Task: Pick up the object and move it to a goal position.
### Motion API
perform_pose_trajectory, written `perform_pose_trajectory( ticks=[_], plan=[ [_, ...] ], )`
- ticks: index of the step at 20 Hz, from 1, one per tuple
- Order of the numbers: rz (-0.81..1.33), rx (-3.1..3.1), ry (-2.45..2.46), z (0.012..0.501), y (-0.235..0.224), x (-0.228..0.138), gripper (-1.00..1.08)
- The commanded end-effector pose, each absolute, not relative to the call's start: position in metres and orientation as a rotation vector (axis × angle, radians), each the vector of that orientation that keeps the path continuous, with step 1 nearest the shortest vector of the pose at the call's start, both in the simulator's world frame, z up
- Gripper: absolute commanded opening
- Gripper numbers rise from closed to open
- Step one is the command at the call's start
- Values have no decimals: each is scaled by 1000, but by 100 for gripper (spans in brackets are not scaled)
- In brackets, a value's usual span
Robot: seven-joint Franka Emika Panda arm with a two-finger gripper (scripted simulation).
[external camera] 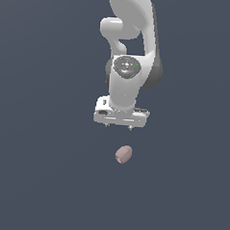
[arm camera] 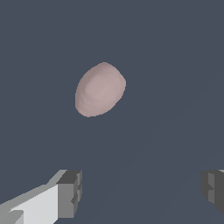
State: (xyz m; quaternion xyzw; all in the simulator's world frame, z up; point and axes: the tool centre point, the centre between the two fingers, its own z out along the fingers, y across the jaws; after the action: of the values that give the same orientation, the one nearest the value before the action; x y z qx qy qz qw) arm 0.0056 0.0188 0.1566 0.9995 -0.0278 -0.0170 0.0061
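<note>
Dark slate ground, pinkish-brown matte egg [external camera: 123, 154].

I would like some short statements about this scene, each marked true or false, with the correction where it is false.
1. The pincer is open. True.
2. The pincer holds the pinkish-brown object. False: the object lies apart from it, ungrasped.
3. In the wrist view, the object sits between the fingertips. False: it lies beyond them.
4. The object is much smaller than the pincer. True.
5. Two objects are visible. False: only one.
</note>
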Motion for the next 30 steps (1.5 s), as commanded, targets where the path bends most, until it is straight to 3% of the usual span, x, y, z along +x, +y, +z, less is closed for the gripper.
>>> perform_pose_trajectory(
  ticks=[1, 30],
  plan=[
    [-51, 3126, -150, 154, 21, 10, 100],
    [-3, 2930, -1131, 112, 53, 76, 100]
  ],
)
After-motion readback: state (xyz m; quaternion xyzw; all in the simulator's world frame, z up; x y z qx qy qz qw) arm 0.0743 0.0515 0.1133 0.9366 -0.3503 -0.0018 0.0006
